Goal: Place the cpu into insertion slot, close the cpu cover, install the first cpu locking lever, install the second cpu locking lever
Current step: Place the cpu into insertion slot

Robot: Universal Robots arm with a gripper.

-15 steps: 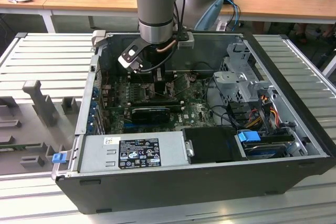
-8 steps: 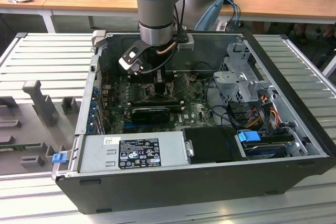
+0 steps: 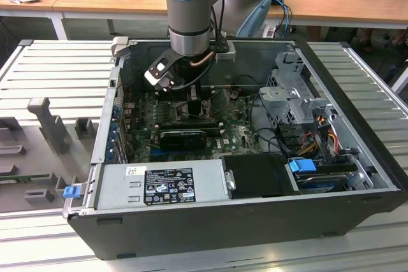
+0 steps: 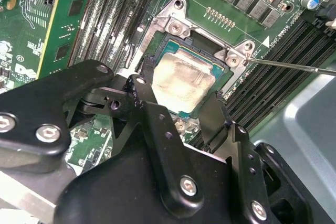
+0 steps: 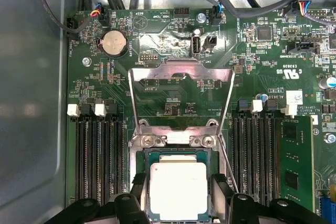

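The cpu (image 5: 178,187) (image 4: 184,80), a small pale square chip, lies flat in the insertion slot (image 5: 178,153) (image 4: 202,43) on the green board. My gripper (image 5: 178,195) (image 4: 181,98) straddles it, and its black fingers (image 5: 139,182) hover open above two opposite edges of the chip. The cpu cover (image 5: 181,69), a silver window frame, stands swung up on its hinge beyond the slot. A thin wire locking lever (image 4: 294,65) (image 5: 226,156) juts out unlatched beside the slot. In the exterior view my gripper (image 3: 191,97) reaches down inside the computer case.
Black memory slots (image 5: 100,156) flank the socket; a green memory stick (image 5: 296,156) fills one. A coin battery (image 5: 114,43) and cables sit beyond the cover. In the case are a power supply (image 3: 162,186), a drive cage (image 3: 296,93) and a black expansion card (image 3: 183,137).
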